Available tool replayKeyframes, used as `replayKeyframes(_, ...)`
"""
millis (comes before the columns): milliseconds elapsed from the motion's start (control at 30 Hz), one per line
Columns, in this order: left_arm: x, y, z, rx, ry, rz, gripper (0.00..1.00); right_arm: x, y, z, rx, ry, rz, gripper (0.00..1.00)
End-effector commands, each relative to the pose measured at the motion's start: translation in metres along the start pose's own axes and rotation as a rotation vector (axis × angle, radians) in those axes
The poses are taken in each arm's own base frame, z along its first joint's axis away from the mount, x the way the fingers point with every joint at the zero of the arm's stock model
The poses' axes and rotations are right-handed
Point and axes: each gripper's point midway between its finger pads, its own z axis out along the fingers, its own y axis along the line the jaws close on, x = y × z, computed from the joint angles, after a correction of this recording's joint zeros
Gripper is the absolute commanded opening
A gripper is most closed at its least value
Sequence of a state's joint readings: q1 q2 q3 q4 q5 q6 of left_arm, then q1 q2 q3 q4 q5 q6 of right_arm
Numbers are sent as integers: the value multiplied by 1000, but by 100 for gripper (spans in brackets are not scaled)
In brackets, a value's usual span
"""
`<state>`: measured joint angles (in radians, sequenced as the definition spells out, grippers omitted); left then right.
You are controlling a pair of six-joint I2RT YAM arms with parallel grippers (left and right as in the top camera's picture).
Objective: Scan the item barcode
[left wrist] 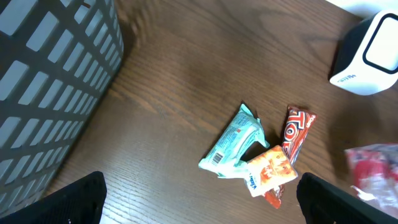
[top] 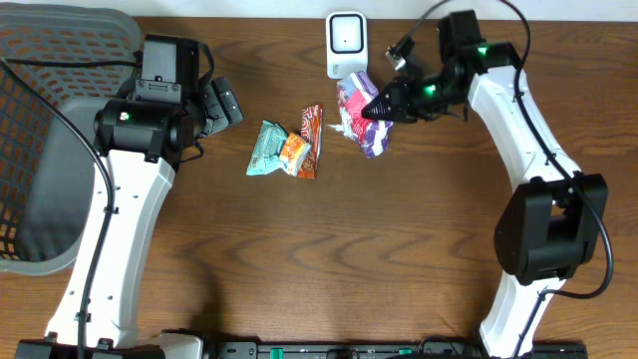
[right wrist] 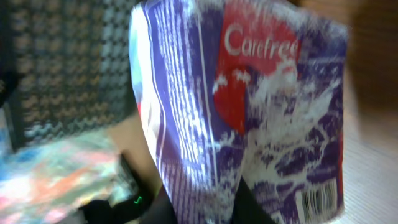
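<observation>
A dark wood-grain table lies evenly lit, a pale strip along its far edge, a grey basket at its left.

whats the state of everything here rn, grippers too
left gripper, open, empty
right gripper, shut on purple pack
purple pack, gripped, close to scanner
scanner, upright on table
teal packet, lying flat
orange packet, lying partly over teal packet
red bar, lying flat

A grey mesh basket stands at the wooden table's left edge.
</observation>
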<state>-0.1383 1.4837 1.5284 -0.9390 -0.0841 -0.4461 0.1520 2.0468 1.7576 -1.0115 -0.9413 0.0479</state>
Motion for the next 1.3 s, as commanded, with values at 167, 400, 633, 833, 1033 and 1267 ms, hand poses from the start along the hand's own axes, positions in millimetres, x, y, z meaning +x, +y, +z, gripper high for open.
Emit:
replayKeyframes(167,-2,2,1,-7,-2,-11,98,35,-44,14,-173,-7,149,1)
replayKeyframes(400,-2,2,1,-7,-2,-11,98,37,-120,-25,296,-44,256,23)
replayKeyframes(633,-2,2,1,-7,-2,-11,98,20,-126,-94,695,-64,234,54)
replayKeyframes(833,-2,2,1,-7,-2,-11,98,11,-118,-96,752,-36,96,76)
replayKeyframes(1033,-2,2,1,-7,-2,-11,98,14,-165,-95,842,-36,81,82)
replayKeyframes(1267,-2,2,1,-7,-2,-11,98,30,-179,-42,503,22,34,80)
